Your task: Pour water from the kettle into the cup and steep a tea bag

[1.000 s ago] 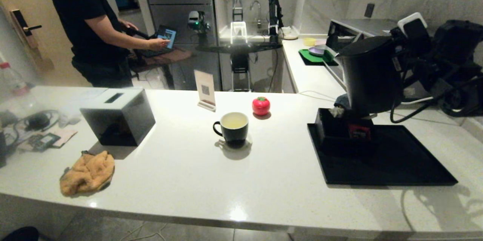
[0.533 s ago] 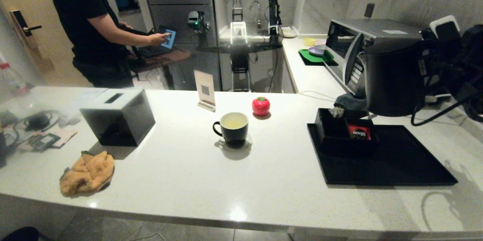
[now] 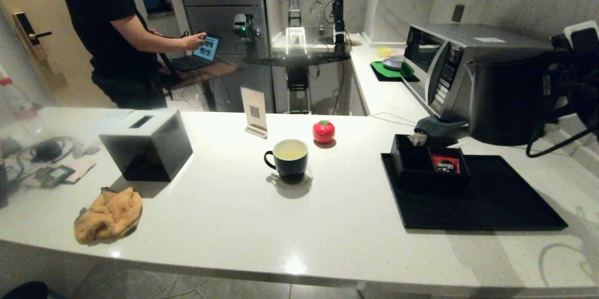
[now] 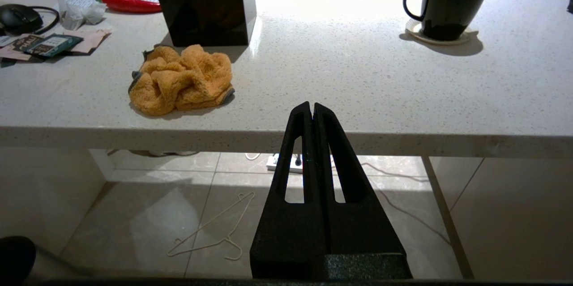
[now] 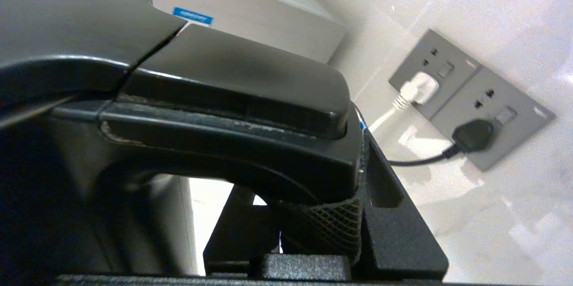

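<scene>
The matte black kettle (image 3: 507, 102) hangs upright in the air at the far right, in front of the microwave. My right gripper (image 5: 309, 187) is shut on its loop handle (image 5: 233, 98); in the head view the arm shows dark at the right edge. The black cup (image 3: 290, 158) stands on a coaster mid-counter, holding pale yellowish water (image 3: 290, 149). No tea bag can be made out as such; a small red packet (image 3: 445, 163) lies in the low black box. My left gripper (image 4: 312, 107) is shut and empty, parked below the counter's front edge.
A black tray (image 3: 505, 205) holds the compartment box (image 3: 428, 168). The microwave (image 3: 449, 55) stands behind it. On the counter are a red tomato-shaped object (image 3: 323, 131), a card stand (image 3: 254, 112), a black tissue box (image 3: 147, 144) and an orange cloth (image 3: 108, 215). A person (image 3: 112, 32) stands back left.
The right gripper has carried the kettle rightward, from above the compartment box to in front of the microwave. The cup and the left gripper have not moved.
</scene>
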{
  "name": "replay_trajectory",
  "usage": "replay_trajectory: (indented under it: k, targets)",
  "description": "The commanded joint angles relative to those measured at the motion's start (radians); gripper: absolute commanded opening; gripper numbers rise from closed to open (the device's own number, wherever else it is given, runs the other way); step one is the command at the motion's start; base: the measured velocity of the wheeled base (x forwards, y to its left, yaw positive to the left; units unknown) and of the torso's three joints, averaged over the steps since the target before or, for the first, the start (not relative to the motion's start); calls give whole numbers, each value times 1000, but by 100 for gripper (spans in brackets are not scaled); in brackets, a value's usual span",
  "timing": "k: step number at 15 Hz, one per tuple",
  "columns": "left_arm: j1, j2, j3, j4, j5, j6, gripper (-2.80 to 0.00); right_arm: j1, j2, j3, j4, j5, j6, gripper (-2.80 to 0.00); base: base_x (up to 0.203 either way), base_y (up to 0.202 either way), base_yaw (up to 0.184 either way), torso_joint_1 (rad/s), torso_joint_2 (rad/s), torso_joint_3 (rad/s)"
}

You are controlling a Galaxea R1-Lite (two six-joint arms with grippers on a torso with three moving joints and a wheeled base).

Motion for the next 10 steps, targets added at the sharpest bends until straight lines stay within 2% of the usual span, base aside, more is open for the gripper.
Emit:
replay_trajectory:
  k: [1, 5, 10]
  targets:
    - [0, 1, 0, -1, 0, 0, -280, -8, -1, 2, -8, -3, 18, -280, 0, 0, 0, 0, 0, 0]
    - [0, 1, 0, -1, 0, 0, -280, -33, -27, 82, -35, -5, 73, -280, 0, 0, 0, 0, 0, 0]
    - [0, 1, 0, -1, 0, 0, -280, -106, -55, 229, -126, -5, 161, -280, 0, 0, 0, 0, 0, 0]
